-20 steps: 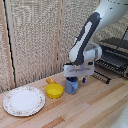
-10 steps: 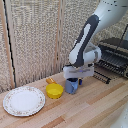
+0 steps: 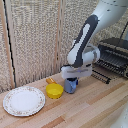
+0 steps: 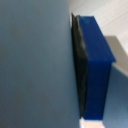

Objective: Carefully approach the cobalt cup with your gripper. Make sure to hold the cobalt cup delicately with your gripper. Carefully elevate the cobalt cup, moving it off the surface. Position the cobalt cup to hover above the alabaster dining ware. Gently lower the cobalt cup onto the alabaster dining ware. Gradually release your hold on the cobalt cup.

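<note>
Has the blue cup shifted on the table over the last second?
No. The blue cup stands at the same spot beside the yellow bowl, with the gripper down on it.

Claw [image 3: 73,79] hides cobalt cup's [image 3: 71,86] top; jaws shut. Wrist view: blurred blue wall fills frame, one fingertip [image 4: 97,70] cut off.
</note>
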{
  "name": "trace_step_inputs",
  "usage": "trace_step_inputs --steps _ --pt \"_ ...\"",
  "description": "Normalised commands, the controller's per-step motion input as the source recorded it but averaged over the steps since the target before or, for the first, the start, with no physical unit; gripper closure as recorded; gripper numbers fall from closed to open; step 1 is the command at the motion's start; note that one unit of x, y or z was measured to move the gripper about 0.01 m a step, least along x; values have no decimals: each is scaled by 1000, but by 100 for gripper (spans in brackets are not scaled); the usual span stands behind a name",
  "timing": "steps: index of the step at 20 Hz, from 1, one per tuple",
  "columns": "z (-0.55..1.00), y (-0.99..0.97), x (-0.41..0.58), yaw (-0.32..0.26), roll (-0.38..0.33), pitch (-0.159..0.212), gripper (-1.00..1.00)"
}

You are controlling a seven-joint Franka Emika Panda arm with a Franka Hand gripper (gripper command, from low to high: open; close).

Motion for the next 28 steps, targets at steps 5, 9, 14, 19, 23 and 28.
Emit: trace_step_inputs --steps 5,9,14,19,23,28 --pt "997 188 321 -81 0 68 100" --pt "926 261 384 -73 0 89 100" --pt "392 694 162 -67 23 84 100" --pt "231 851 173 -56 2 45 100" --pt "74 901 236 -59 0 7 100" --pt "2 922 317 -34 -1 0 100"
